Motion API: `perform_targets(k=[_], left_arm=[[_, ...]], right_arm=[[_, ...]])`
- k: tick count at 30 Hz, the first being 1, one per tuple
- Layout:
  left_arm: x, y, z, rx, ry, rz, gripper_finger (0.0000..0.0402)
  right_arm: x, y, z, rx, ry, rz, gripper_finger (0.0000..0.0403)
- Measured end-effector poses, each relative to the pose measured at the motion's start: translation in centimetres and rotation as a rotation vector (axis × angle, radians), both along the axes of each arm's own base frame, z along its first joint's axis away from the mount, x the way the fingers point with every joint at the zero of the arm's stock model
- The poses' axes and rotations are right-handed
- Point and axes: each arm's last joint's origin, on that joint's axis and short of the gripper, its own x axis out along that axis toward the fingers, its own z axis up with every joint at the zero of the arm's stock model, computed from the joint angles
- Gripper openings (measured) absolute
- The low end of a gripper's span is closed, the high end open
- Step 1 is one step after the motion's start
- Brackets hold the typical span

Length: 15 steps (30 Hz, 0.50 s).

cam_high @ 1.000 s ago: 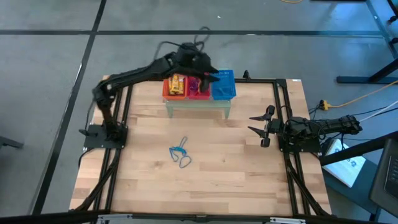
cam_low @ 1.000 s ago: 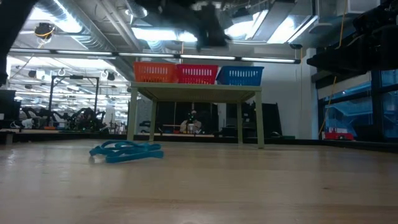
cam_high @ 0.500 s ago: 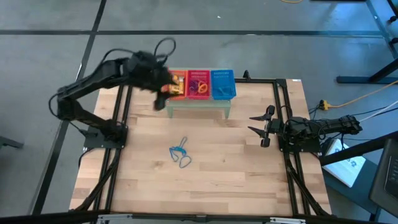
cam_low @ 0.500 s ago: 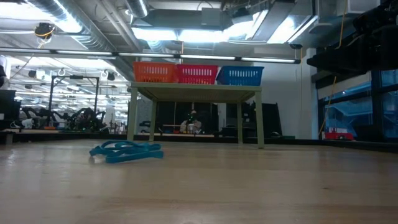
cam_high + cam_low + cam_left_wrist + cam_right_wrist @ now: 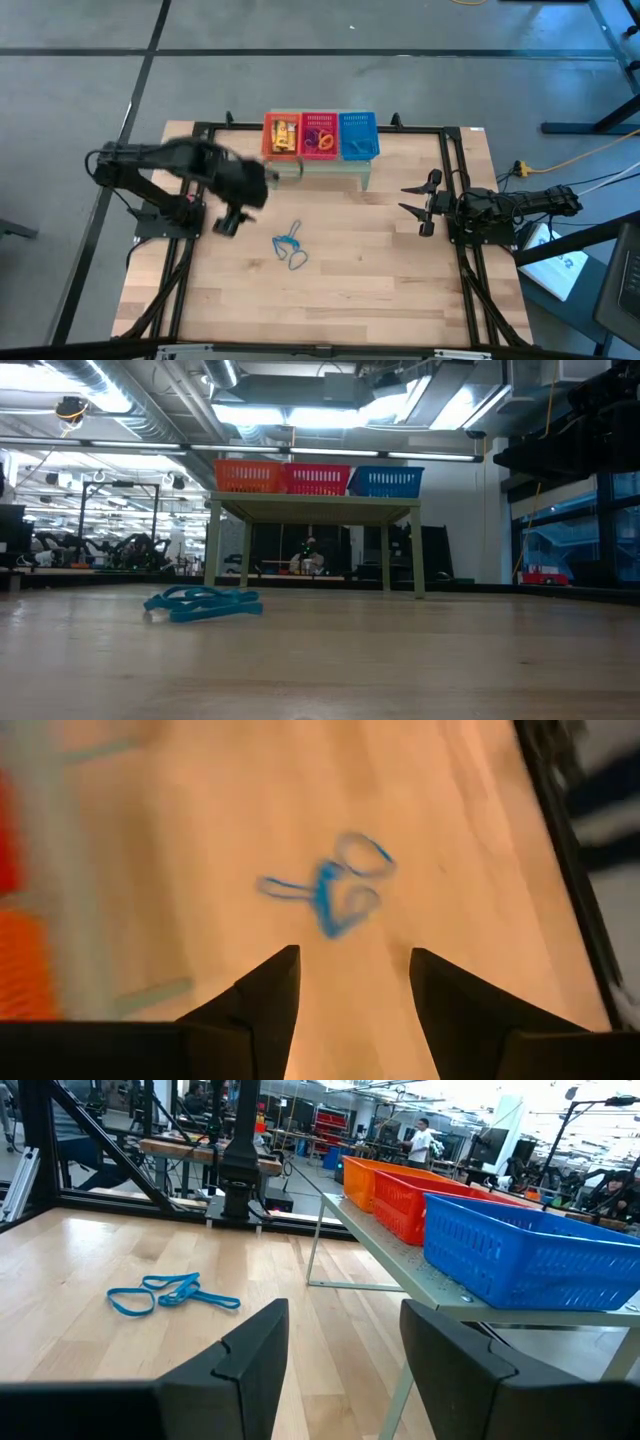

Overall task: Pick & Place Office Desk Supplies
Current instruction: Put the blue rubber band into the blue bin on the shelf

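Hovering over the table (image 5: 400, 280), my left gripper (image 5: 348, 982) is spread and empty, near the blue loops (image 5: 290, 247) lying there; my right gripper (image 5: 417, 210) waits, fingers apart.

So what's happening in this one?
A two-arm robot is sorting small desk supplies into three mesh baskets on a little shelf. The left gripper is open and empty, hanging over the wooden table beside a tangle of blue loops, the only items left there. The right gripper waits open at the table's right side.
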Motion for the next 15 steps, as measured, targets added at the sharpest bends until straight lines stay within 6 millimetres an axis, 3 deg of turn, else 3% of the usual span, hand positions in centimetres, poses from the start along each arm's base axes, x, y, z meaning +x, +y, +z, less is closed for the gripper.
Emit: perform_targets(k=[3, 7, 15], left_arm=[[0.4, -2.3, -2.2, 0.030, 0.081, -0.125, 0.0185], [1.5, -4.8, -6.7, 0.102, 0.190, -0.262, 0.0185], [4.2, -6.4, -14.0, 0.179, 0.194, -0.326, 0.0184]], right_arm=[[0.0, 0.0, 0.0, 0.000, 0.000, 0.000, 0.0195], [0.0, 0.0, 0.0, 0.000, 0.000, 0.002, 0.0195], [0.0, 0.0, 0.0, 0.001, 0.000, 0.001, 0.0195]])
